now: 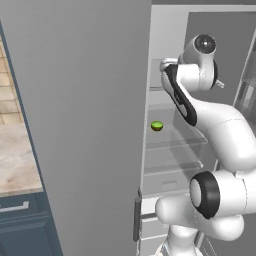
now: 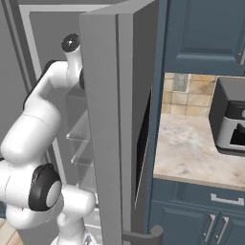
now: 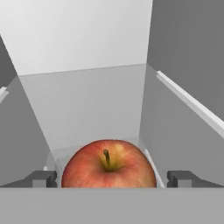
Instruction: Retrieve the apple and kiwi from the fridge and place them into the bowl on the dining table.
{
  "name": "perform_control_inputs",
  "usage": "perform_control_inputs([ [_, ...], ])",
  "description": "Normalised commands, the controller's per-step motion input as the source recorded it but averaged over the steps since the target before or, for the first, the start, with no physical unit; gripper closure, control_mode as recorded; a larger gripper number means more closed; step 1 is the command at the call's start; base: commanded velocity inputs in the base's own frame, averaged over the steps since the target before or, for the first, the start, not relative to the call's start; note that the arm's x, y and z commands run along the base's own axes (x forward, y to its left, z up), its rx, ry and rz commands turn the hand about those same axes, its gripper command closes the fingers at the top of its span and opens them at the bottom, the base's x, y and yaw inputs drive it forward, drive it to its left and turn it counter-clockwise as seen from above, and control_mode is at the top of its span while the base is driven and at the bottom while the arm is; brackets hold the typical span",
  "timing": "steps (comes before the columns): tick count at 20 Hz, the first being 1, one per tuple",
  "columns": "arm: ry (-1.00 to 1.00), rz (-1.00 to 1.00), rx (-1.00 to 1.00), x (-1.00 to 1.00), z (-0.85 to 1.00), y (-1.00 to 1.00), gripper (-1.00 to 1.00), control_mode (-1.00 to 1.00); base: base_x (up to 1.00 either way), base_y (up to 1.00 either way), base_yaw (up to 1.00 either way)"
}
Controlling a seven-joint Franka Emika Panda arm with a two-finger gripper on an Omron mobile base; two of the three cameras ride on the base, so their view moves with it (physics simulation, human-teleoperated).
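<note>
The grey fridge (image 1: 75, 100) stands open, its white inside with glass shelves showing. My arm reaches into an upper shelf. In the hand view the reddish apple (image 3: 109, 162) sits stem up, close between my two dark fingertips (image 3: 41, 178). My gripper (image 3: 112, 178) is open around it, with a small gap on each side. The green kiwi (image 1: 157, 126) lies on a lower glass shelf, below and left of my hand. The bowl and the dining table are out of view.
The open fridge door (image 2: 105, 119) stands close on my right. Beyond it are a beige stone wall counter (image 2: 191, 148) on blue cabinets and a grey appliance (image 2: 232, 119). Another counter (image 1: 15, 160) lies left of the fridge. Glass shelves (image 1: 175, 145) sit below my hand.
</note>
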Motion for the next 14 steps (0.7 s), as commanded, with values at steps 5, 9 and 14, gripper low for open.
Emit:
perform_control_inputs([
  [5, 0.00, 0.00, 0.00, 0.00, -0.15, 0.00, -1.00, -1.00, 0.00, 0.00, 0.00],
  [9, 0.00, 0.00, 0.00, 0.07, -0.21, 0.00, -1.00, -1.00, 0.00, 0.00, 0.00],
  [14, 0.00, 0.00, 0.00, 0.15, -0.28, 0.00, -1.00, -1.00, 0.00, 0.00, 0.00],
])
